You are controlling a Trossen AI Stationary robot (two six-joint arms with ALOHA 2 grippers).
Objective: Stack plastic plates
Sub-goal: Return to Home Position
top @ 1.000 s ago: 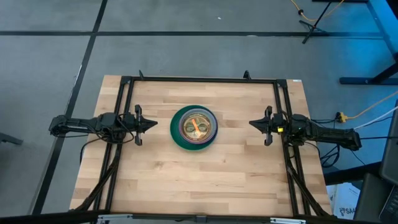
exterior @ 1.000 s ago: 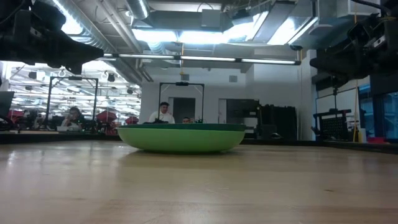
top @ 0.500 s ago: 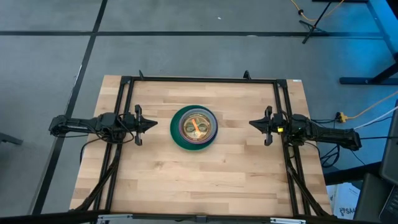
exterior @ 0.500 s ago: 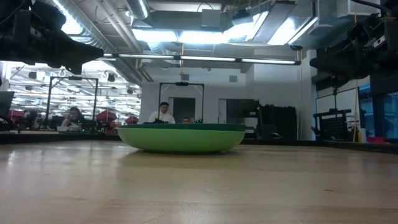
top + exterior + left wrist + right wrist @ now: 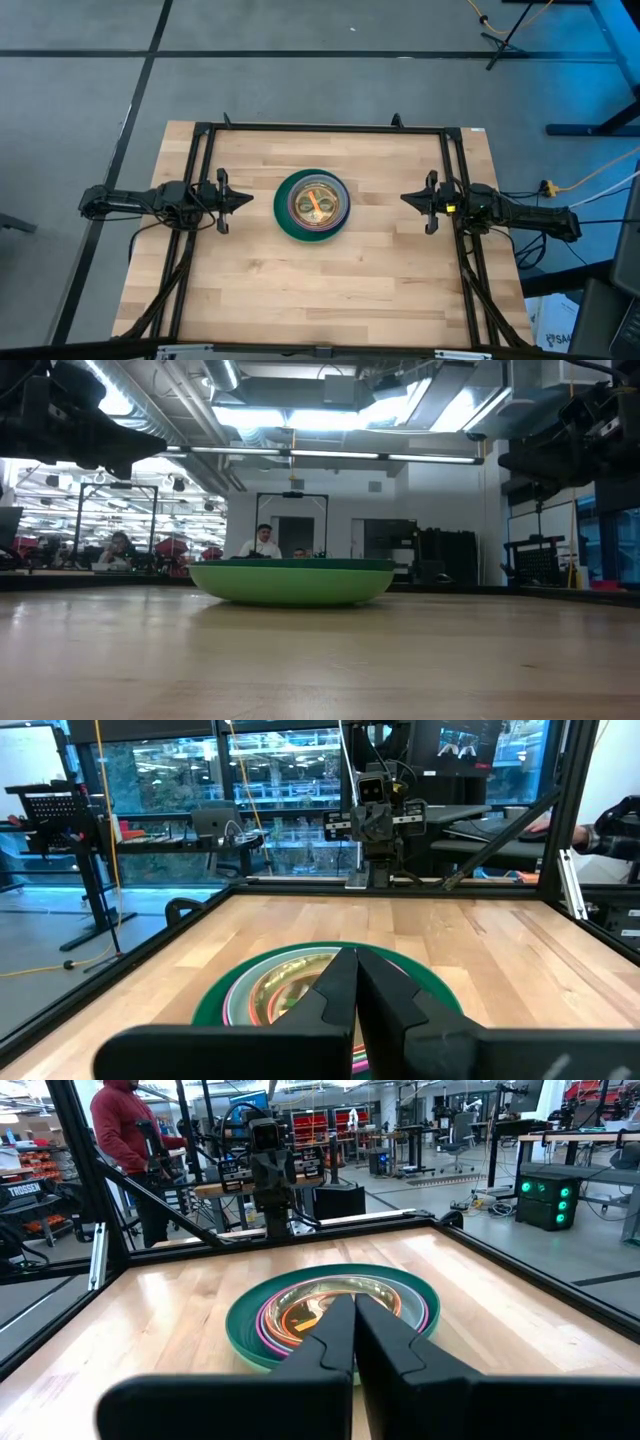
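Note:
The plastic plates stand in one nested stack [image 5: 313, 205] at the table's middle: a large dark green plate at the rim, a mint one under it in the low view [image 5: 292, 581], then magenta, grey-blue and small translucent ones inside [image 5: 330, 1308]. The stack rests by its bottom plate on the wood. My left gripper [image 5: 250, 199] is shut and empty, left of the stack and above the table. My right gripper [image 5: 403, 198] is shut and empty, right of the stack. Each wrist view shows the stack beyond the shut fingers [image 5: 352, 982].
A black metal frame [image 5: 320, 128] runs along the table's far, left and right sides. Bare wood [image 5: 320, 290] lies between the stack and the near edge. People show in the room beyond the table [image 5: 125, 1140].

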